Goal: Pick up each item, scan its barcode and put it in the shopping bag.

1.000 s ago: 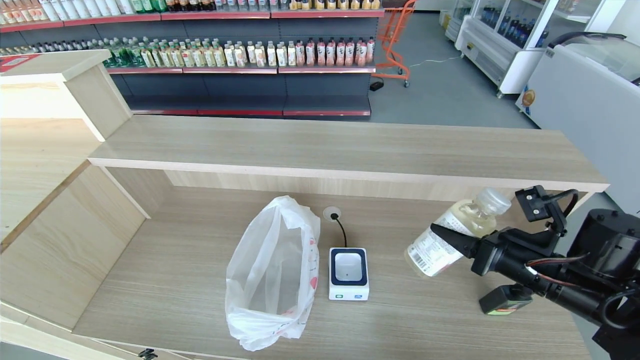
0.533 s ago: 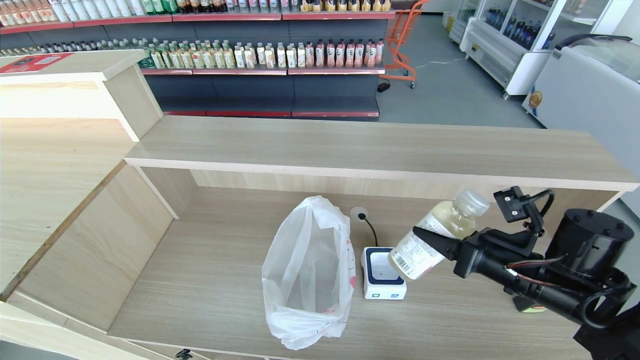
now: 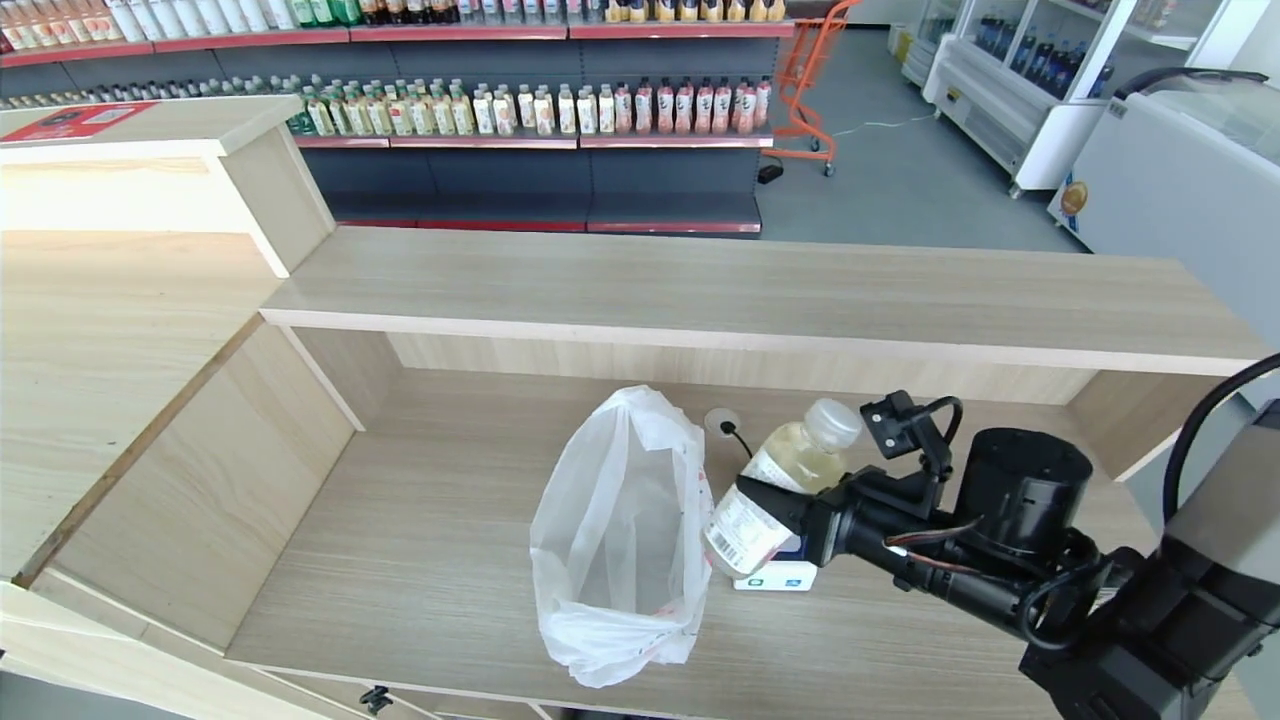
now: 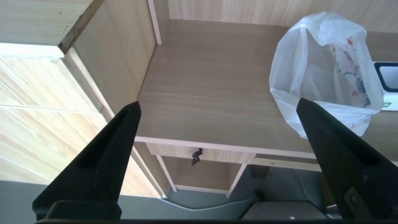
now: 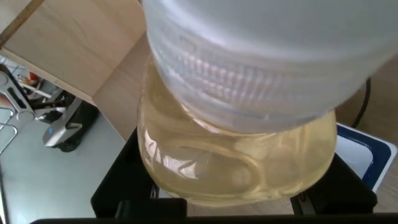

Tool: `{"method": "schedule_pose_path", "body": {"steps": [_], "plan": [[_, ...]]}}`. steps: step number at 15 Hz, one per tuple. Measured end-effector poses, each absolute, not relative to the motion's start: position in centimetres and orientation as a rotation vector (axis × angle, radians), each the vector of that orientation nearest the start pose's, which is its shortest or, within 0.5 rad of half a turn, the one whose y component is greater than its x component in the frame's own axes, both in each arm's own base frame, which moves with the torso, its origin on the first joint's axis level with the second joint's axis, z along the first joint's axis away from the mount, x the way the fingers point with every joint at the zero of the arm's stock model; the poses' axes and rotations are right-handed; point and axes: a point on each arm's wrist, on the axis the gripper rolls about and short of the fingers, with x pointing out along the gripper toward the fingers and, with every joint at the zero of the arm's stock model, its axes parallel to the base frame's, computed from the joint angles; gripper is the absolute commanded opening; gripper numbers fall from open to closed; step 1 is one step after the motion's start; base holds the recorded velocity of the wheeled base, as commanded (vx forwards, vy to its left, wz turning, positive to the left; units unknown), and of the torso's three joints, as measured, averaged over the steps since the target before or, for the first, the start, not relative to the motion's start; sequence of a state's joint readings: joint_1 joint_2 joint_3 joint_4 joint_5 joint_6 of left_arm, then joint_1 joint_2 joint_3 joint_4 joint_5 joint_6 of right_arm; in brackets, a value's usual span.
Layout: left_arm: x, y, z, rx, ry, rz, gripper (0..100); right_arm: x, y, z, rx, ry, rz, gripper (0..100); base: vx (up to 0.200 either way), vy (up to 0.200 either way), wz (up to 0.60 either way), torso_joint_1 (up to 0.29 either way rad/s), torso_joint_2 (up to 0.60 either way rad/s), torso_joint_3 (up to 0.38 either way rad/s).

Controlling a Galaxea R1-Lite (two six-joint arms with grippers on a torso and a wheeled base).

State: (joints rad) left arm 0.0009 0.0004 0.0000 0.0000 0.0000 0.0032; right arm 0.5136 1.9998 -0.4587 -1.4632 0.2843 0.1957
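From the head, we see the right arm stretched in from the right over the worktop [image 3: 420, 560]. Its right pincer [image 3: 757, 495] is clamped on the middle of the bottle [image 3: 795, 458]. The bottle leans, with its cap up and away and its bottom down toward the shopping bag [image 3: 610, 540]. It is just beside the bag and over the scanner [image 3: 775, 578].

At the left wrist, we see the left pincer [image 4: 217, 106] spread wide, holding nothing, above the worktop's near edge.

At the right wrist, we see the bottle's cap close up, with a black finger on each side of the bottle.
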Motion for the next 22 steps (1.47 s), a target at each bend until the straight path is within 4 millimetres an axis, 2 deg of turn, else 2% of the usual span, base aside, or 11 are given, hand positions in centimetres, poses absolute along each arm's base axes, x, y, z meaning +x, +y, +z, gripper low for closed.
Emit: {"method": "schedule_pose_path", "body": {"steps": [6,12,14,17,20,21,22], "plan": [[-2.3,0.0,7.5,0.003,0.001,0.0,100,28.7,19.4,5.5,0.106,0.188,0.85,0,0.0,0.0,0.0,0.0,0.0,0.0],[-2.3,0.0,7.5,0.003,0.0,0.0,100,32.6,24.0,2.3,-0.031,0.096,0.848,0,0.0,0.0,0.0,0.0,0.0,0.0],[-2.3,0.0,7.5,0.003,0.001,0.0,100,33.2,25.2,0.9,-0.092,0.074,0.828,0,0.0,0.0,0.0,0.0,0.0,0.0],[-2.3,0.0,7.5,0.003,0.0,0.0,100,33.6,25.4,-1.4,-0.203,0.058,0.821,0,0.0,0.0,0.0,0.0,0.0,0.0],[-2.3,0.0,7.5,0.003,0.0,0.0,100,33.7,25.4,-2.6,-0.224,0.049,0.808,0,0.0,0.0,0.0,0.0,0.0,0.0],[-2.3,0.0,7.5,0.003,0.001,0.0,100,33.7,25.2,-2.9,-0.229,0.05,0.789,100,0.0,0.0,0.0,0.0,0.0,0.0],[-2.3,0.0,7.5,0.003,0.0,0.0,100,33.6,25.1,-3.2,-0.23,0.049,0.782,100,0.0,0.0,0.0,0.0,0.0,0.0]]}}
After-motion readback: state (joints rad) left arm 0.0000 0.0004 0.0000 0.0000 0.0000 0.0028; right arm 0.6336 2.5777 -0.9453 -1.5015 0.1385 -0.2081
